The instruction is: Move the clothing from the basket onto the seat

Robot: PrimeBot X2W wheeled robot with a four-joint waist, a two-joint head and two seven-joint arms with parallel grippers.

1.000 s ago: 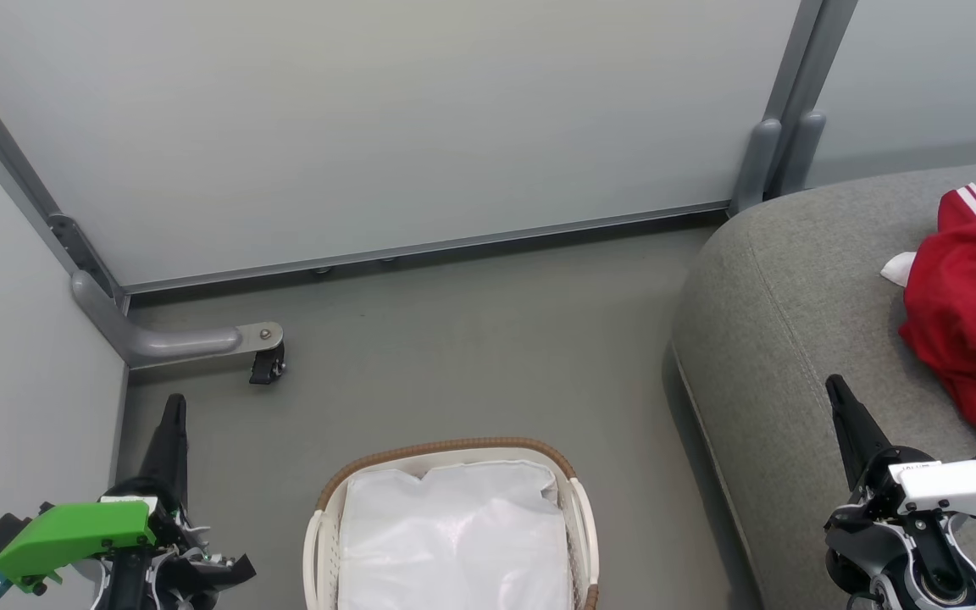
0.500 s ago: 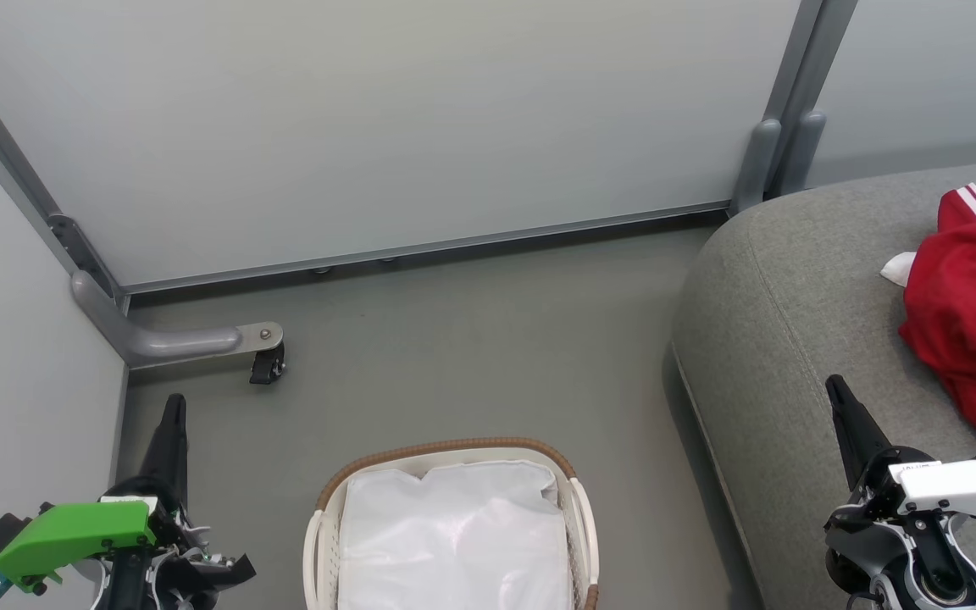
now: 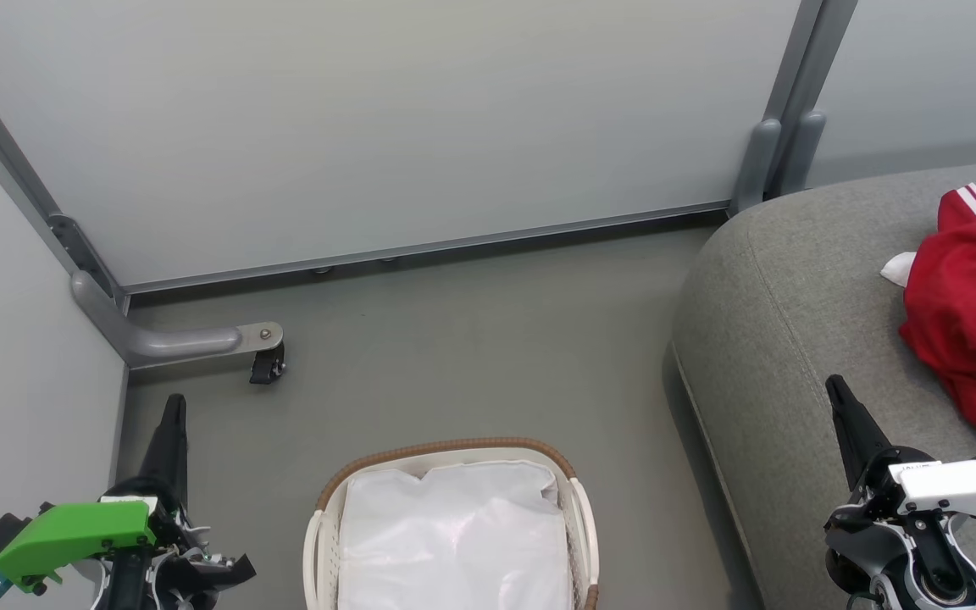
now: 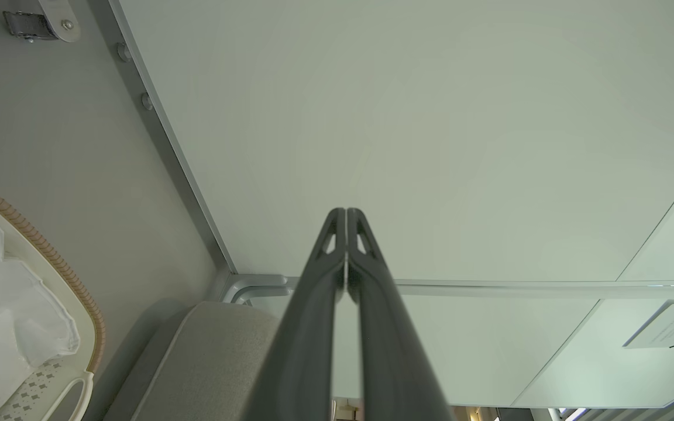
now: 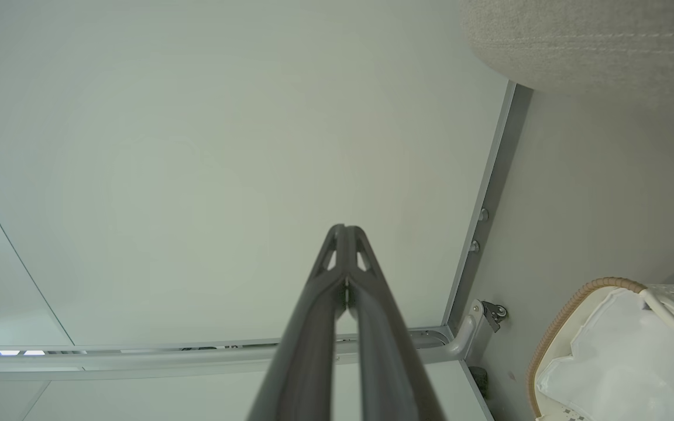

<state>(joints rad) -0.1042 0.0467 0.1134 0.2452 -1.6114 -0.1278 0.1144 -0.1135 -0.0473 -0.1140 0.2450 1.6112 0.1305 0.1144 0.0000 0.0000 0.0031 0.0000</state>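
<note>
Nothing has moved over the last second: both arms, the basket and the clothing lie exactly as they did.

Nearest, the left gripper (image 3: 172,424) is clenched on nothing, its two dark fingers pressed together and pointing up over the floor (image 3: 471,339). The right gripper (image 3: 842,407) is likewise shut and empty, its tip over the near edge of the seat (image 3: 793,322).

Between the two grippers, and a little behind their tips, the basket (image 3: 454,444) stands on the floor. What shows of its inside is white liner (image 3: 454,542), with no red on it; its near end is cut off by the picture's edge.

Ahead and to the right of the right gripper, well apart from its tip, the clothing (image 3: 971,322) lies in a crumpled red heap on the seat, with white stripes at its far end. Ahead of the left gripper is a castor (image 3: 268,366), and beyond that the pale wall panel (image 3: 369,127).

The transfer looks finished, or nearly so, with both arms parked. The next move probably calls for a check of the basket's hidden end. If any cloth remains there, a gripper must open, dip in, and pinch fabric rather than liner.
</note>
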